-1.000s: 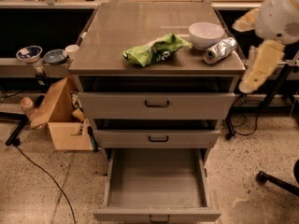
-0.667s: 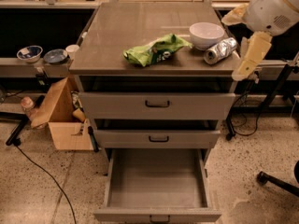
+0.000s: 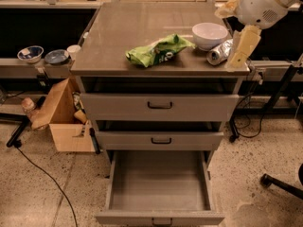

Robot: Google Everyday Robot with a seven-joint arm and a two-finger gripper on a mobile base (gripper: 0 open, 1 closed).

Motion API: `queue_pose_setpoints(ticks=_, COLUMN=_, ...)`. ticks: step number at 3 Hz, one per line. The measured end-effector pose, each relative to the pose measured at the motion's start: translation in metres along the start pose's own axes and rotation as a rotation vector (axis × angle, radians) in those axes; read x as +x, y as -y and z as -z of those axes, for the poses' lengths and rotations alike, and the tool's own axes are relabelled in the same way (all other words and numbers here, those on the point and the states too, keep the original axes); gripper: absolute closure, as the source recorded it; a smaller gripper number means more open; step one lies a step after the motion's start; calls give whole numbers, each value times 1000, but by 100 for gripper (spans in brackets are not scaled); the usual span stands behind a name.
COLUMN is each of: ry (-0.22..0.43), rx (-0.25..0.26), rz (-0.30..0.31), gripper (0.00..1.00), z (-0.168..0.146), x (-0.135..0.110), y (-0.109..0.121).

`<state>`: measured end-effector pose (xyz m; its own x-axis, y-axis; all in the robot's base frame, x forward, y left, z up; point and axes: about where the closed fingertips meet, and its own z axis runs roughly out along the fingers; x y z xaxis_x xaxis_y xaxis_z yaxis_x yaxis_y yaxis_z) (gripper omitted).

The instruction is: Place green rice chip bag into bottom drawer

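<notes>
- Green rice chip bag (image 3: 158, 51): lies crumpled on the table (image 3: 118, 27), well left of the pincer and near the front edge. Nothing touches it.
- White bowl (image 3: 209, 34): between the bag and the pincer, set a little further back.
- Silver can: just left of the pincer, close against it in this view.
- Pincer (image 3: 238, 56): hangs over the table's right front corner, pointing down. Open. Nothing is visibly carried.
- Bottom drawer (image 3: 158, 181): pulled out, below and left of the pincer. Upper drawers (image 3: 160, 107) are shut.

Judgement: the step in hand is the reach to the green bag.
- Rise clear of the silver can and bowl before crossing left.
- Come down on the bag's raised middle fold, not its thin ends.
- Foil probably slips and crushes, so grip deep.
- Carry it out past the table front before lowering it into the drawer.
</notes>
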<state>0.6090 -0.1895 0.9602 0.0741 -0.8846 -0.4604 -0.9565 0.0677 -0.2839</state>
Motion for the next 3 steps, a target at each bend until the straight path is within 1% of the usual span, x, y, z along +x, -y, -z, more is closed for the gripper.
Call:
queue_pose_setpoints(ticks=1, ry=18, rx=8, rz=9, gripper=0, z=-7, x=-8, y=5)
queue_pose_setpoints(ticks=2, ry=53, rx=8, rz=9, gripper=0, z=-22, x=-15, y=14)
queue_pose_setpoints(ticks=3, ry=110, rx=12, rz=23, gripper=0, z=-56, x=-31, y=38)
